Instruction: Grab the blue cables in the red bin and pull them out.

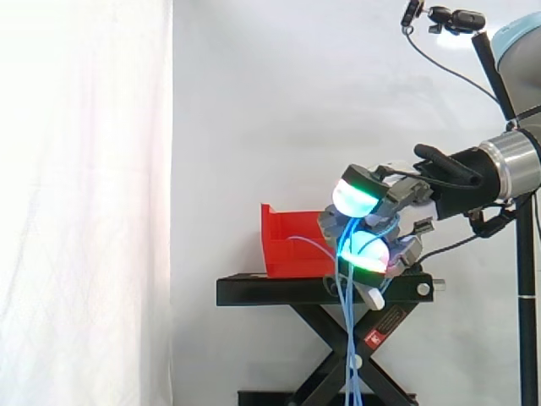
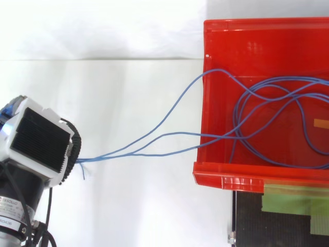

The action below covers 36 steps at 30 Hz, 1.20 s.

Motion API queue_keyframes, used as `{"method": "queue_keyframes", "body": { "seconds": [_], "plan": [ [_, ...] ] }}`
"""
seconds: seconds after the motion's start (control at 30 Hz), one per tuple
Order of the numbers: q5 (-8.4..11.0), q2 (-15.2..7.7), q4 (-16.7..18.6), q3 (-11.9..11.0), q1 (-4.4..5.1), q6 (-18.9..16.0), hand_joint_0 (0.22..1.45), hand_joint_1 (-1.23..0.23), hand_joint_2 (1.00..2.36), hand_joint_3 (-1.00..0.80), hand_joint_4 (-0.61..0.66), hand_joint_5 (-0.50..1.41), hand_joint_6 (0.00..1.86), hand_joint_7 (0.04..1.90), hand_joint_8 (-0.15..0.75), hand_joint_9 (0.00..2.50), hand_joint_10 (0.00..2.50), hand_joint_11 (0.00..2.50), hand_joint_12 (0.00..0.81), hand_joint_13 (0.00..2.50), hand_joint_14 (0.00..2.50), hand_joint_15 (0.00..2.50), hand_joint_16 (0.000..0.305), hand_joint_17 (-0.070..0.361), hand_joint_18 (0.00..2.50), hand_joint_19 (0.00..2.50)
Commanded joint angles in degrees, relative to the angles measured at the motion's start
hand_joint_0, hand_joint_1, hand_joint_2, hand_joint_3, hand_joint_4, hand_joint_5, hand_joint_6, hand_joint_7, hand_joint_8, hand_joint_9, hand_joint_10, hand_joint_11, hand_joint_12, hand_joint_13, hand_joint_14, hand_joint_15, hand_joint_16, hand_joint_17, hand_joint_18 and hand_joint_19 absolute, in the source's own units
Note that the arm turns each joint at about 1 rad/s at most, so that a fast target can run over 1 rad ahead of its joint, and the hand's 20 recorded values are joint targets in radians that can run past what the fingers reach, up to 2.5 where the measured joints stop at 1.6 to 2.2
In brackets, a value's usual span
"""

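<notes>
I have the robot hand (image 1: 404,196) clenched on the blue cables (image 1: 347,338); its glowing fingertips (image 1: 357,193) curl over the strands, which pass between the green pad above and the cyan one below, so I judge this a real grip and not a mere touch. Beneath the grasp the loose ends hang straight down past the edge of the black stand (image 1: 279,289); that drape tells me they are light, thin and limp, with no stiffness to push against; I expect them to be smooth enough to slide through the pads, so the place to hold is where several strands run bunched together, as here, rather than on a single one. From above, the strands leave the hand as one bundle and fan out towards the red bin (image 2: 226,177), crossing the wall that faces the hand; along this span their long axis runs from hand to bin, curved rather than taut. Farther in, most of the length lies in wide overlapping loops on the bin's floor; there they point no single way, and I judge the loops could snag one another coming over the wall. Off to the left in the side view hangs the white curtain (image 1: 84,203).
</notes>
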State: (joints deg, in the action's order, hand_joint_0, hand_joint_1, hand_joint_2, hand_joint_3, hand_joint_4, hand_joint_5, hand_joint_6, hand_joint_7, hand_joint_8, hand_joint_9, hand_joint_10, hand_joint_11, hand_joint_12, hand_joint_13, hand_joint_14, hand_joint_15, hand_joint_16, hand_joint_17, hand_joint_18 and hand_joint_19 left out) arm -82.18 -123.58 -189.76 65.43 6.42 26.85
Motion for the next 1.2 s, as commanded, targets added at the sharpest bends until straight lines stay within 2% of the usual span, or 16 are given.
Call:
{"method": "queue_keyframes", "body": {
  "seconds": [0.0, 0.07, 0.43, 0.73, 0.93, 1.1, 1.17],
  "plan": [
    [0.0, 0.0, 0.0, 0.0, 0.0, 0.0, 0.59, -0.53, 1.0, -1.0, -0.05, 0.39, 1.16, 0.36, 0.227, 0.77, 2.5, 1.19, 0.367, 1.15, 1.06, 1.29, 0.06, 0.135, 0.91, 0.74],
    [0.0, 0.0, 0.0, 0.0, 0.09, 0.0, 0.59, -0.53, 1.0, -1.0, -0.06, 0.38, 1.17, 0.35, 0.229, 0.7, 2.5, 1.11, 0.377, 1.13, 1.12, 1.24, 0.061, 0.136, 0.91, 0.74],
    [0.0, -0.1, 0.0, 0.0, 0.09, 0.0, 0.59, -0.55, 1.0, -1.0, -0.07, 0.32, 1.19, 0.32, 0.242, 0.59, 2.5, 1.15, 0.373, 1.11, 1.2, 1.2, 0.062, 0.139, 0.91, 0.74],
    [0.0, 0.0, 0.0, 0.0, 0.18, 0.0, 0.51, -0.61, 1.0, -1.0, -0.03, 0.27, 1.29, 0.27, 0.265, 0.56, 2.5, 1.12, 0.409, 1.1, 1.33, 1.11, 0.068, 0.154, 0.94, 0.72],
    [-0.09, 0.0, 0.1, 0.0, 0.09, 0.0, 0.5, -0.76, 1.0, -1.0, -0.01, 0.23, 1.34, 0.25, 0.271, 0.53, 2.5, 1.02, 0.408, 1.1, 1.34, 1.1, 0.069, 0.155, 0.94, 0.71],
    [-0.26, -0.1, -0.1, -1.9, 0.18, 0.2, 0.53, -0.83, 1.0, -1.0, 0.0, 0.25, 1.43, 0.23, 0.264, 0.56, 2.5, 1.02, 0.392, 1.12, 1.32, 1.12, 0.066, 0.148, 0.95, 0.72],
    [-0.26, -0.1, -0.3, -1.9, 0.18, 0.4, 0.55, -0.81, 1.0, -1.0, -0.01, 0.27, 1.44, 0.23, 0.259, 0.57, 2.5, 1.03, 0.384, 1.14, 1.32, 1.12, 0.064, 0.144, 0.94, 0.72]
  ]
}}
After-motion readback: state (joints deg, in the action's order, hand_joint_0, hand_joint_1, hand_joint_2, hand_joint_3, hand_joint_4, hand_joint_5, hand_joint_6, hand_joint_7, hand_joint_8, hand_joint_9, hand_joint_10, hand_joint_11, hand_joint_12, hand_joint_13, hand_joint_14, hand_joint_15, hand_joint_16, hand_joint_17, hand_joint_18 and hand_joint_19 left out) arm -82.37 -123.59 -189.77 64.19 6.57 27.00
